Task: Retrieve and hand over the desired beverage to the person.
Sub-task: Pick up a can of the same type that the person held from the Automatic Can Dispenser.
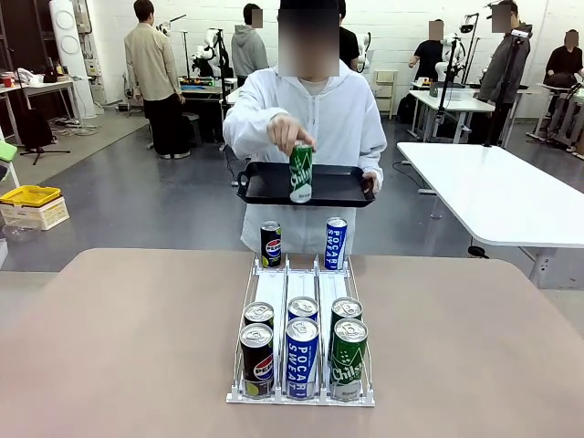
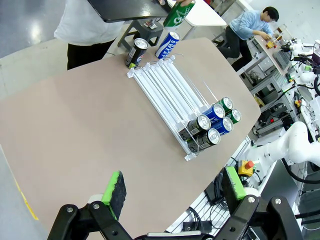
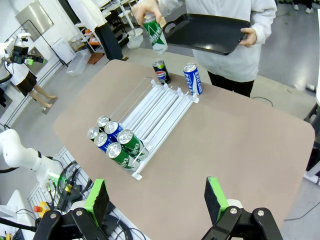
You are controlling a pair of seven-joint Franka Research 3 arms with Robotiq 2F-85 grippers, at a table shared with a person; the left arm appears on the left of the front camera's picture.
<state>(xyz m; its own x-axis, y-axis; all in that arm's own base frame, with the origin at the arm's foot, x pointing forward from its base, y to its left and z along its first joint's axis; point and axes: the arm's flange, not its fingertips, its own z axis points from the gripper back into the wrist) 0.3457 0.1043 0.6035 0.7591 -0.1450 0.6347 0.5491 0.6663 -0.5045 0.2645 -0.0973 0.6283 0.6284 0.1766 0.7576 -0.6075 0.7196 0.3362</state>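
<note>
The person [image 1: 328, 114] in a white hooded jacket stands at the far side, one hand holding a flat black tray [image 1: 333, 197] level. Their other hand grips a green can [image 1: 301, 172] by its top, at the tray's front edge. On the table a clear rack [image 1: 271, 294] holds a pair each of Pepsi, Pocari Sweat and green cans at its near end. A Pepsi can [image 1: 271, 244] and a Pocari Sweat can [image 1: 336, 243] stand at its far end. My left gripper [image 2: 174, 186] hangs open over the table's near corner. My right gripper [image 3: 156, 195] is open too, well short of the rack [image 3: 155, 107].
A white table [image 1: 497, 192] stands at the back right and a yellow bin [image 1: 29, 194] on the floor at the left. The brown table [image 1: 119, 347] is bare on both sides of the rack. Other people work at tables farther back.
</note>
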